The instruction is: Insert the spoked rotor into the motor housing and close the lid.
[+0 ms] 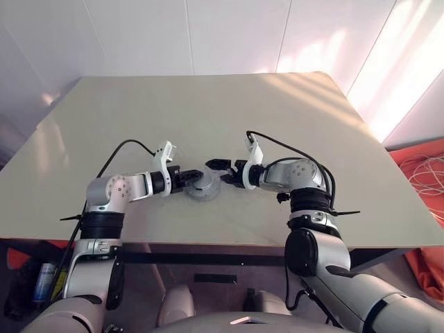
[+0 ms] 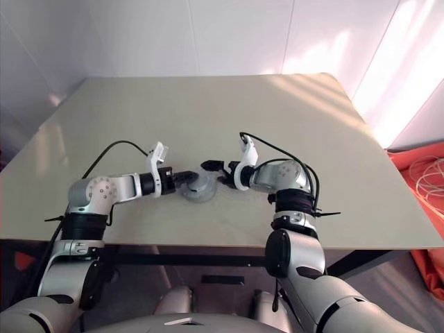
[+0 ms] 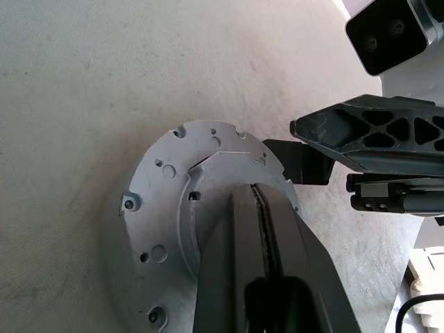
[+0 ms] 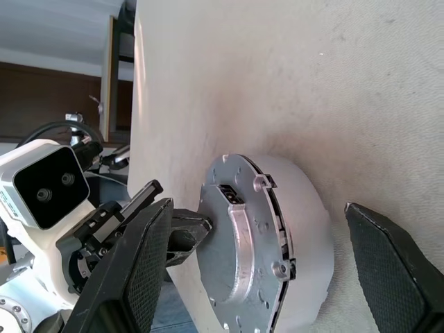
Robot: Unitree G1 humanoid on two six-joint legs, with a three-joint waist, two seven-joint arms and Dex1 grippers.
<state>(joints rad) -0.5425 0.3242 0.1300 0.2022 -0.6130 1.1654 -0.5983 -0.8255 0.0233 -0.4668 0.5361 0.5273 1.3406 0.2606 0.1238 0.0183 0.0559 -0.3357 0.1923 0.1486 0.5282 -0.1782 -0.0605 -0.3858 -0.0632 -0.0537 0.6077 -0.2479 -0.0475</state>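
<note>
Both grippers flank the motor housing (image 1: 202, 187) | left gripper (image 1: 189, 182) shut, pressing it | right gripper (image 4: 257, 257) wide apart, we straddle it

one motor housing (image 1: 202, 187), two hands, one table (image 1: 208, 118)

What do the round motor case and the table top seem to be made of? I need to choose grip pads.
The motor housing looks like bare cast or machined metal, probably aluminium: matt silver-grey, with drilled holes, small screws and crisp edges. Its rounded side is paler and smoother, possibly painted metal or plastic. The table looks like a matt beige laminate or painted board, faintly speckled and scuffed.
</note>
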